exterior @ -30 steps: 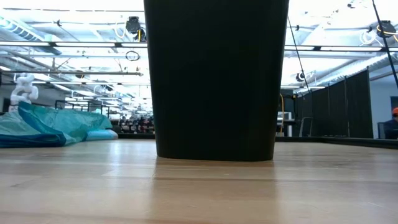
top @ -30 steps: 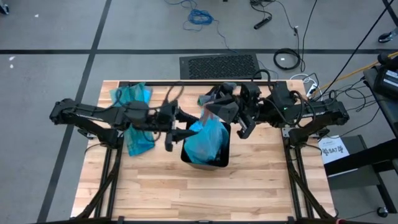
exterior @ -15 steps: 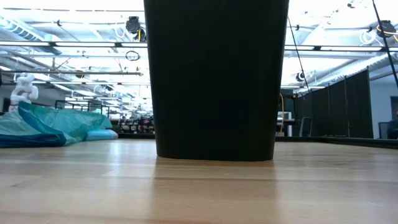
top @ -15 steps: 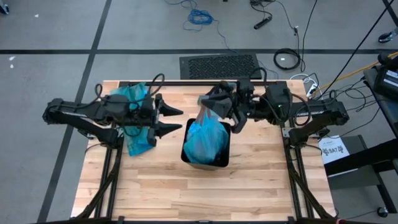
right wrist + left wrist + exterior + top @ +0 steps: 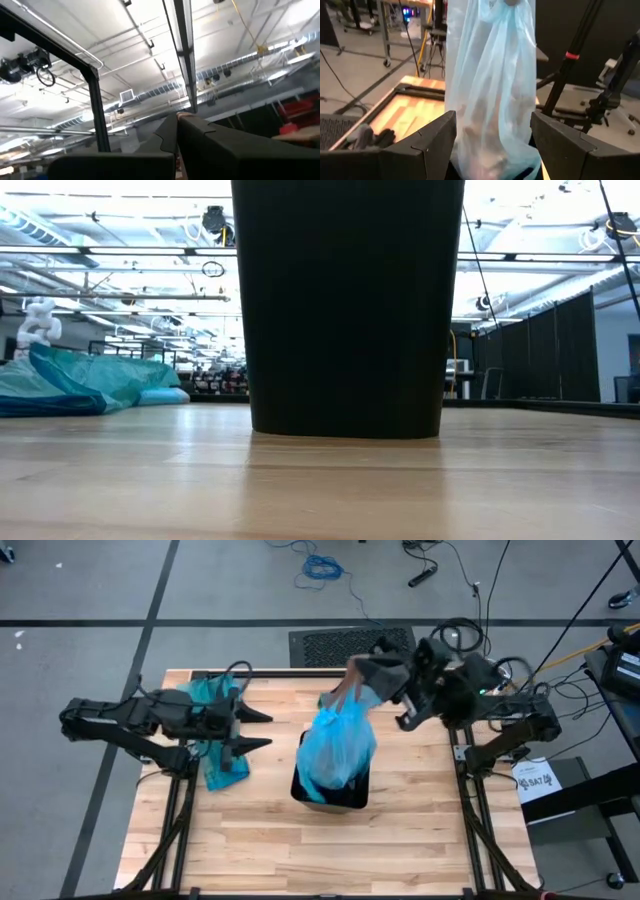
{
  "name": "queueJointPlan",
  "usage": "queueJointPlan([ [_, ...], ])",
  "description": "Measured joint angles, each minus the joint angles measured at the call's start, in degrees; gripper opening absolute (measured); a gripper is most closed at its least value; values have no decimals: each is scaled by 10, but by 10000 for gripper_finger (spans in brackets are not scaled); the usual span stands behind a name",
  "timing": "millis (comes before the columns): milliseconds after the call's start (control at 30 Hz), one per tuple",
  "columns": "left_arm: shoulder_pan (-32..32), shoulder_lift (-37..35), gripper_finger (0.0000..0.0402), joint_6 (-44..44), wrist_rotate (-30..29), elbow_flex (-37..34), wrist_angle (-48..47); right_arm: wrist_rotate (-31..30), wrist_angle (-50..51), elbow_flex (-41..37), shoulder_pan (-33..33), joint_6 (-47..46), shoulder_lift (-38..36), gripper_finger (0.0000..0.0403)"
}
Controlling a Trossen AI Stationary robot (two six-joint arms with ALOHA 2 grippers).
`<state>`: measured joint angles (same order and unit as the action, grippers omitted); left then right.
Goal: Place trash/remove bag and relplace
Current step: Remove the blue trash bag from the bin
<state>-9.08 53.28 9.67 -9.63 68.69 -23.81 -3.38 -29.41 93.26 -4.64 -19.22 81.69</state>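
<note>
Left of the black bin (image 5: 331,792), left gripper (image 5: 252,729) drawn back, fingers wide and empty, beside the spare bag (image 5: 214,730); above the bin, filled blue bag (image 5: 337,745) hoisted higher, neck pinched in right gripper (image 5: 372,673) — removal nearly done, relining next.

Grey floor (image 5: 90,590) with dark seam lines, black mat (image 5: 352,644), loose cables (image 5: 322,565). Bright ceiling lights (image 5: 180,30), exposed ducting (image 5: 165,90).

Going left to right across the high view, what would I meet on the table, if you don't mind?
Left tool, open → blue bag rising out of the black bin → right tool, shut on the bag's top.
</note>
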Motion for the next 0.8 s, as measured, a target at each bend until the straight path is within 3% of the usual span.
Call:
queueJointPlan([
  [333,0,-65,258,0,-7,0,-60,-71,216,164,0,105,0,0],
  [667,0,-122,258,5,-17,0,-123,-91,236,285,-19,195,-1,0],
  [800,0,-138,258,5,-19,1,-130,-161,310,332,-40,249,0,0],
])
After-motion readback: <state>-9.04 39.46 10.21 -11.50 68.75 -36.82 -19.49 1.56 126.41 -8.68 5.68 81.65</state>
